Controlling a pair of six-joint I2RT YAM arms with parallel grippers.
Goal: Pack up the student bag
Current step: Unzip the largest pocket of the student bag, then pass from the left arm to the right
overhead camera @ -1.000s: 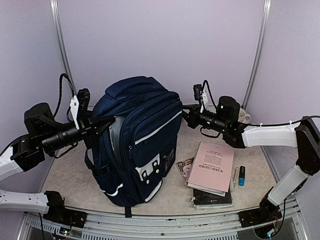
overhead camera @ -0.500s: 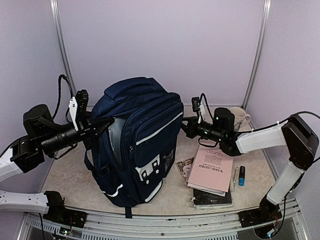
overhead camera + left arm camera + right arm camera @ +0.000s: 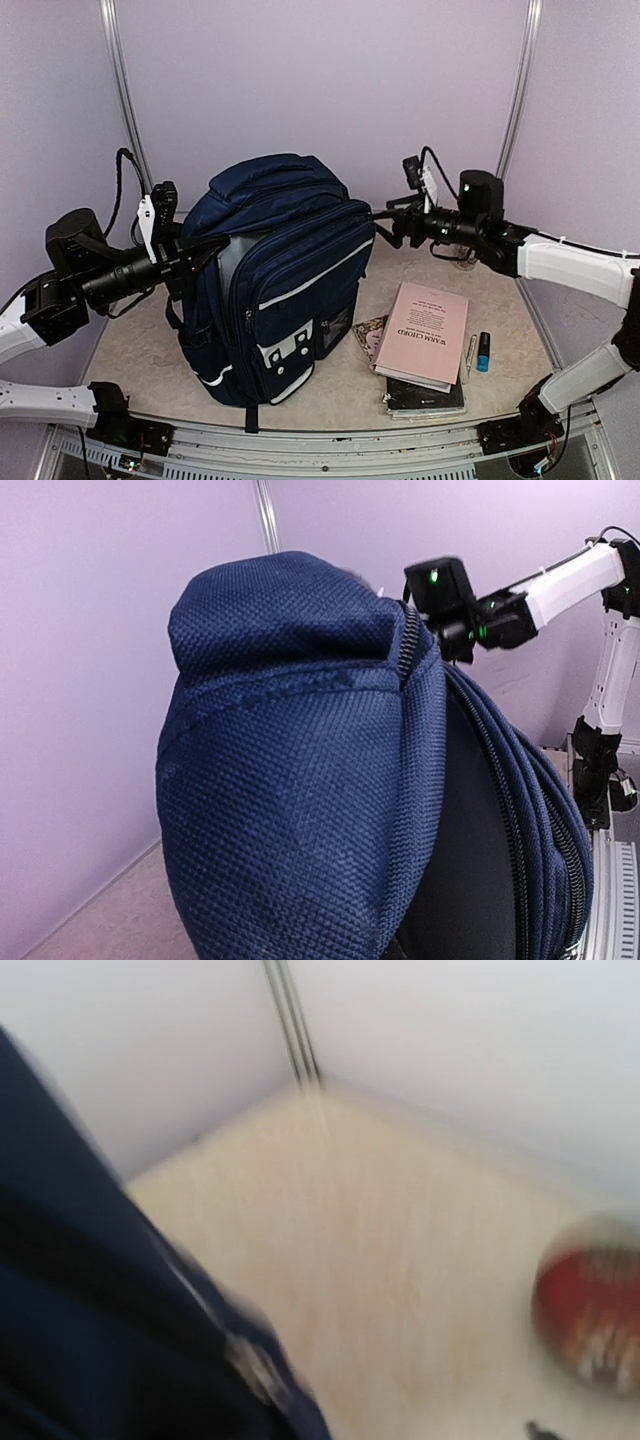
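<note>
Fabric of student bag sits pinched in left gripper.

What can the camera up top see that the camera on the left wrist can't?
Only the top view shows the pink book, the blue-capped marker, and the left arm's fingers pinching the navy backpack by its edge. Only the left wrist view shows the fabric's bumpy weave and the zip teeth up close. Both show the backpack and the right arm near its top.
</note>
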